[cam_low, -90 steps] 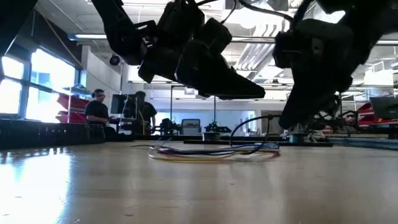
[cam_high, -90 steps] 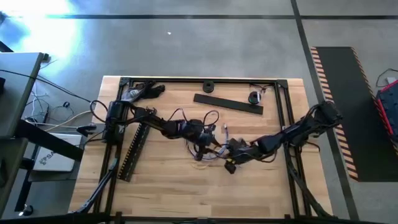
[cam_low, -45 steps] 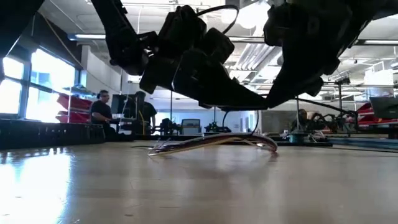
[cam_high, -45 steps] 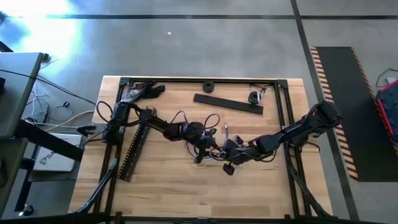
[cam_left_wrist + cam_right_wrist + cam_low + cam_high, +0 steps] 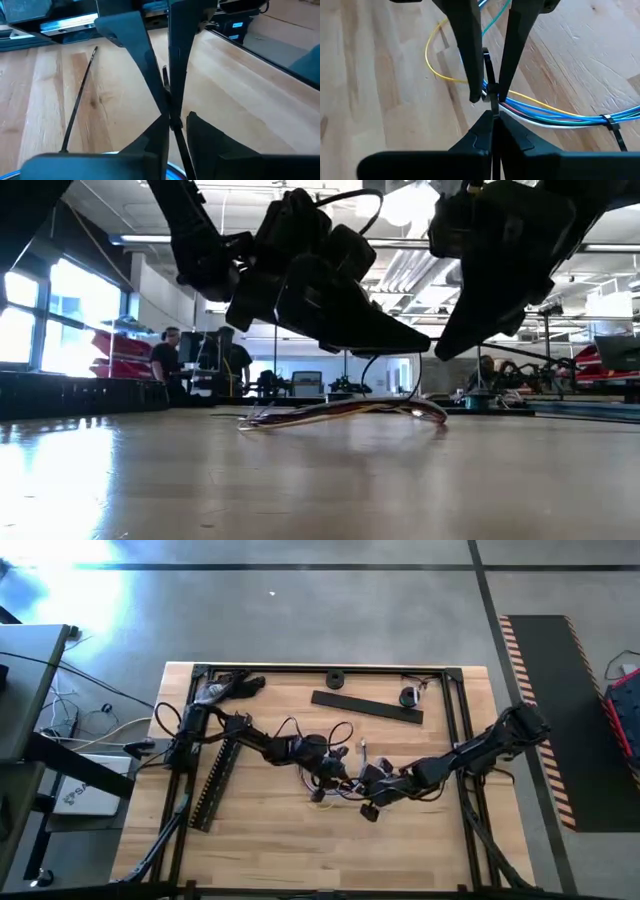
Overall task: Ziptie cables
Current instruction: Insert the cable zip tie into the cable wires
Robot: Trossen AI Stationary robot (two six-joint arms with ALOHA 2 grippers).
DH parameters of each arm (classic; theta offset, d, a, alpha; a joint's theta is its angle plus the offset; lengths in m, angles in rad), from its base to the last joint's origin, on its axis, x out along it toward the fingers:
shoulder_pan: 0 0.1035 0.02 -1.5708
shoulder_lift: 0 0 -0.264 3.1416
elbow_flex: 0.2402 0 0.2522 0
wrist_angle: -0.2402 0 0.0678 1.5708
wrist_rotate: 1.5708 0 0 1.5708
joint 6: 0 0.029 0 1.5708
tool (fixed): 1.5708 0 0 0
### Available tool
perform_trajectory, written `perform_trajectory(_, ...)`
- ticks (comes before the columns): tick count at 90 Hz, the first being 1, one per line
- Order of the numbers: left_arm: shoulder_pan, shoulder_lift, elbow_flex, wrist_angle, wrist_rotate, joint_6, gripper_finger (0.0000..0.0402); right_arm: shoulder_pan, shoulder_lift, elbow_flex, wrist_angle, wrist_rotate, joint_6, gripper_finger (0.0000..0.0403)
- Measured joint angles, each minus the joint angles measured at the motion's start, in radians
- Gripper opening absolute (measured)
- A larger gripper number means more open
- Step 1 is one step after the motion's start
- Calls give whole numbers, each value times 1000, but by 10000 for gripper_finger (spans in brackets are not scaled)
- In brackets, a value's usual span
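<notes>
The cables (image 5: 555,114) are a bundle of thin blue, white, yellow and pink wires at the table's middle (image 5: 345,783). In the low view the cables (image 5: 340,409) arch up in their middle, with both ends on the table. A black zip tie (image 5: 615,131) rings the bundle farther along. My left gripper (image 5: 327,778) and my right gripper (image 5: 364,794) stand close together over the bundle, each shut on a thin black zip tie strap. Its tail sticks out from the bundle. My left gripper (image 5: 170,119) pinches a thin black strap (image 5: 164,80) between its two fingertips; the strap runs along the gap between the fingers and stands clear of the table. My right gripper (image 5: 490,97) pinches a black strap (image 5: 487,60) between its fingertips, coming from above, right over the wires. The strap stands upright across the bundle, which is raised off the wood there.
Two long black slotted strips lie on the table, one at the left (image 5: 215,782) and one at the back (image 5: 367,706). A black frame (image 5: 330,668) borders the table. A small round black part (image 5: 334,679) sits at the far edge. People (image 5: 165,360) stand in the room behind.
My right gripper has gone toward the table's left, closer to my left gripper, which has come a little toward the near edge. The bundle lay flat a second ago; its middle has risen into an arch while both ends have stayed on the table.
</notes>
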Motion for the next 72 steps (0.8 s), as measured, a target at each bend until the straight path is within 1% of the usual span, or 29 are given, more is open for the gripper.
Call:
perform_trajectory(13, 0, 0, 0, 0, -2, 0, 9, 7, 0, 0, 0, 1, 0, 0)
perform_trajectory(24, 0, 0, 1, -4, -2, 0, 5, 36, 0, 0, -13, 19, 1, 0)
perform_trajectory(30, 3, 0, 1, -11, -2, 1, 3, 67, 0, 0, -46, 28, 39, 0)
perform_trajectory(41, 15, 0, 1, -30, -1, 17, 2, 145, 1, -1, -145, 36, 192, 0)
perform_trajectory(46, 23, 0, 1, -34, 0, 23, 2, 194, 10, -11, -159, 52, 291, 0)
perform_trajectory(60, 30, 1, 0, -40, 10, 52, 1, 346, 37, -29, -166, 53, 564, 0)
perform_trajectory(68, 28, 1, 0, -40, 12, 75, 1, 402, 45, -29, -167, 61, 654, 0)
perform_trajectory(72, 27, 1, 0, -45, 13, 80, 0, 417, 42, -28, -164, 61, 674, 0)
